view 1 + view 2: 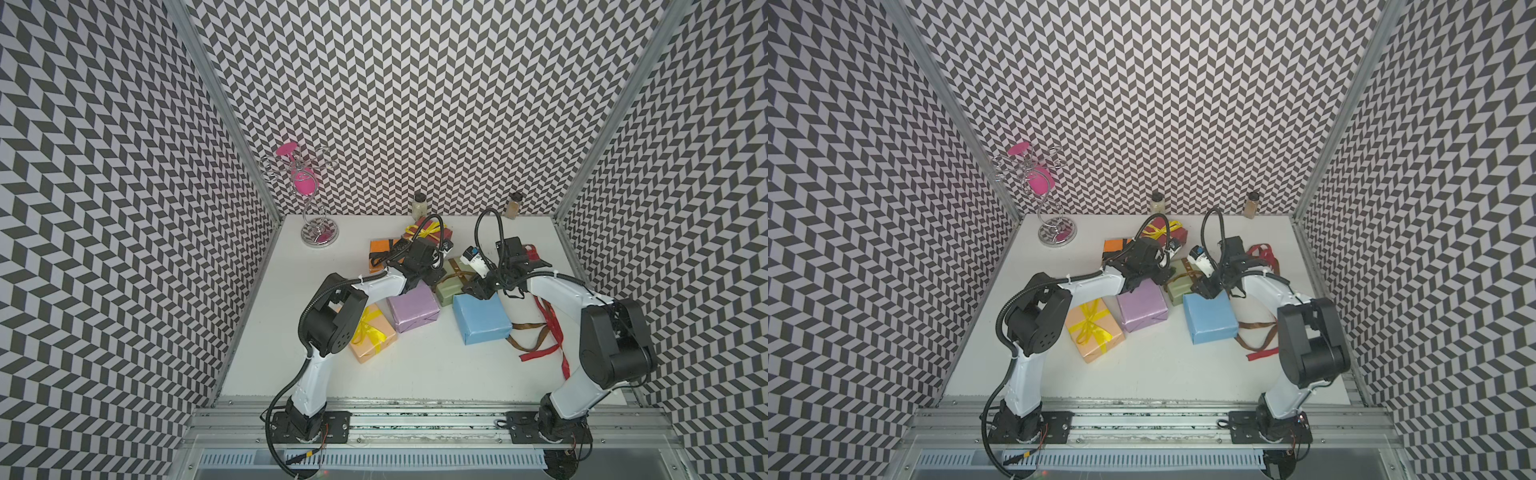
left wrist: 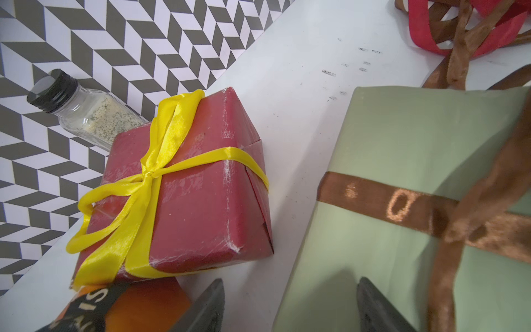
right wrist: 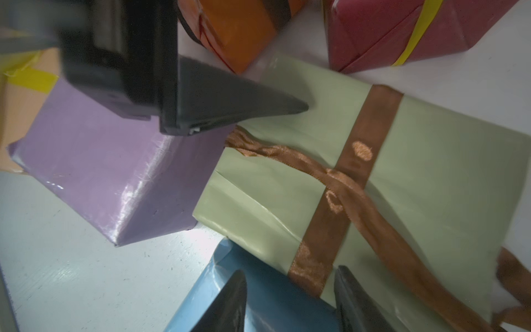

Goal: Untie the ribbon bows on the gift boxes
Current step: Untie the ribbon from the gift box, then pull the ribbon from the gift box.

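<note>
Grippers first: the left gripper [image 2: 290, 287] has its jaws spread wide with nothing between them, hanging low over the gap between the orange box [image 2: 149, 304] and the sage green box [image 2: 402, 161]. From the right wrist camera, one of its fingers [image 3: 244, 106] points at the green box's edge next to the lilac box [image 3: 100, 172], though I can't tell if it actually touches. The right gripper [image 3: 291, 276] is roughly half spread, straddling the spot where the green box meets the light blue box [image 3: 275, 310]. The end of the brown ribbon [image 3: 365, 161] sits between its jaws, not pinched as far as I can see. That ribbon is a flat band round the green box with a twisted strand crossing over it. The dark red box [image 2: 201, 201] sits at the back by a jar [image 2: 92, 115] with its yellow bow [image 2: 149, 175] tied, and the peach box [image 1: 374, 336] by the left arm's elbow has the other yellow bow [image 1: 368, 328] tied too. The orange box wears a black ribbon [image 2: 86, 307] with white letters. The lilac and blue boxes show plain paper tops. A loose brown ribbon [image 1: 530, 336] and a red ribbon [image 1: 550, 328] lie tangled on the table [image 1: 415, 374] to the right of the blue box.
</note>
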Tool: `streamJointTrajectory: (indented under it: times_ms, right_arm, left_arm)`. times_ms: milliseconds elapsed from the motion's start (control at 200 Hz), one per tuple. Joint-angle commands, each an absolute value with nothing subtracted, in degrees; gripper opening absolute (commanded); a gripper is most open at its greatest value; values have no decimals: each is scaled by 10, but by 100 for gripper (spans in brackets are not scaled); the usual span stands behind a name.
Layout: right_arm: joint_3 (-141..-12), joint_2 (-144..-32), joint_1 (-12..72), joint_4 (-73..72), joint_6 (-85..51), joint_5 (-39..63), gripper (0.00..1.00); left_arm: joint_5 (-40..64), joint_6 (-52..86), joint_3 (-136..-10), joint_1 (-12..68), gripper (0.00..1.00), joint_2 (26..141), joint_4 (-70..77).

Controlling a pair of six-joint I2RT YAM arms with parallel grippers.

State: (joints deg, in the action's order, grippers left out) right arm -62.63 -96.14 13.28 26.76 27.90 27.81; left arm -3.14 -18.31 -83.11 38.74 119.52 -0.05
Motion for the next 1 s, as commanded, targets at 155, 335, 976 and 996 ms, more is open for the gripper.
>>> streamJointTrajectory:
  times_ms: [155,335,976,996]
  right_arm:
    - [-649,-997,148,228,240,245,47]
    - [-656,-1010,151,202,220,201,44]
    - [-654,-1030,172,198,232,167,39]
    - [-654,-1031,175,199,234,166,39]
  left_arm:
    - [-21,-182,-831,385,73,1182,-44]
    - [-19,-180,-823,385,73,1178,-38]
    - [-17,-178,-808,384,73,1172,-29]
    - [-17,-178,-808,384,73,1172,-29]
